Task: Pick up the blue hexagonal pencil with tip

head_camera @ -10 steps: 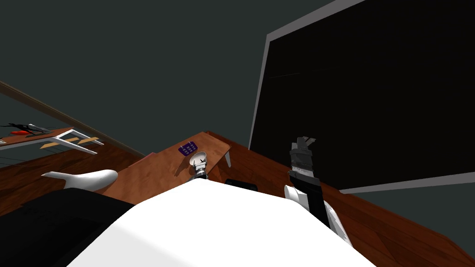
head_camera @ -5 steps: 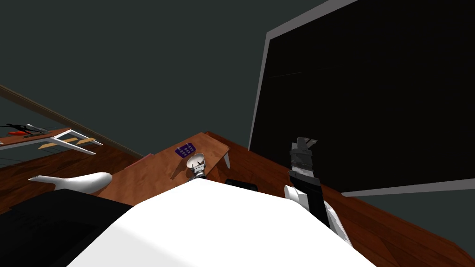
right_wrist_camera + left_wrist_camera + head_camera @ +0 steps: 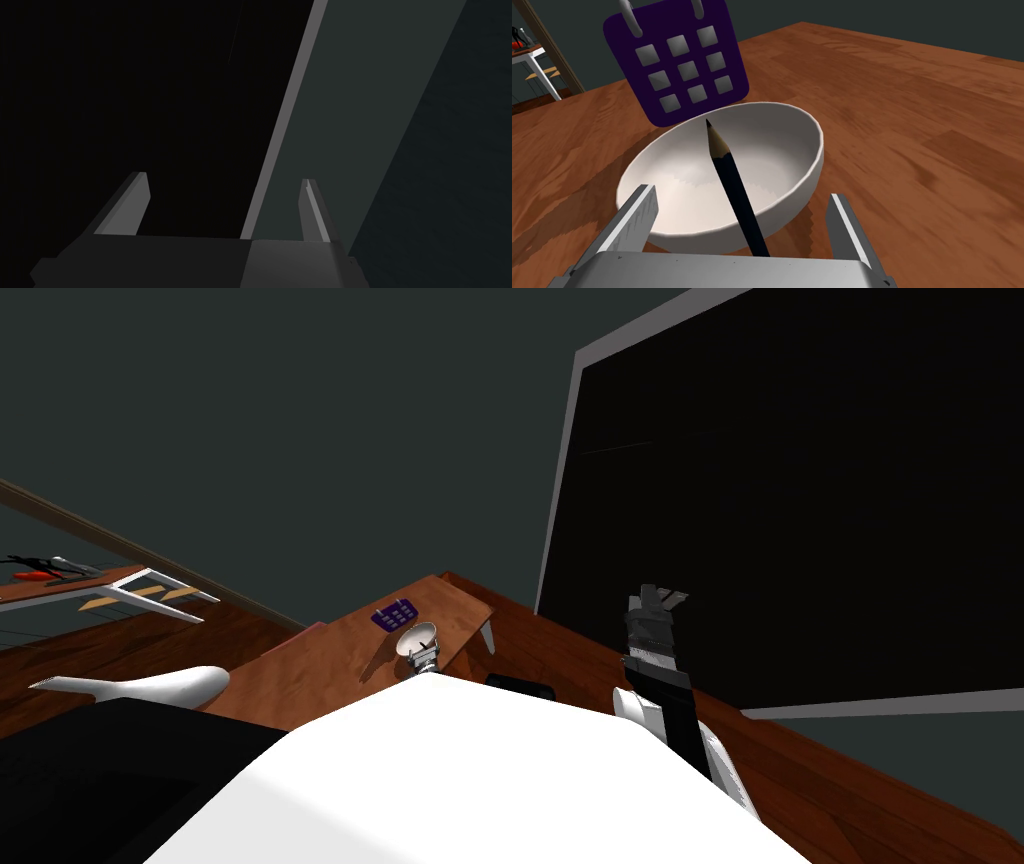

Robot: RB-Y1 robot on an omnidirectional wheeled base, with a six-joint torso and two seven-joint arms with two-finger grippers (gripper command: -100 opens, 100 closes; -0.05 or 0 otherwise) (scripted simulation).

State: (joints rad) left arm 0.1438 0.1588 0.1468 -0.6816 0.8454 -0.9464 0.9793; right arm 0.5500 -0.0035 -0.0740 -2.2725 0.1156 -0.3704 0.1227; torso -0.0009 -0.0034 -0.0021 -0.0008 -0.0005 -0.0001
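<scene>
Left tool [image 3: 740,192] released, straddling the dark blue pencil [image 3: 728,165] leaning in the white bowl [image 3: 808,165] just ahead: aligned, close and lift not yet done.

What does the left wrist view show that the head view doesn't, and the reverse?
Left wrist: the dark blue pencil over the white bowl, tip pointing away, between the left gripper's open fingers. Head: the right gripper raised before a black area. Both: the bowl, the purple keypad-like card behind it, the wooden table and the white side table beyond.
</scene>
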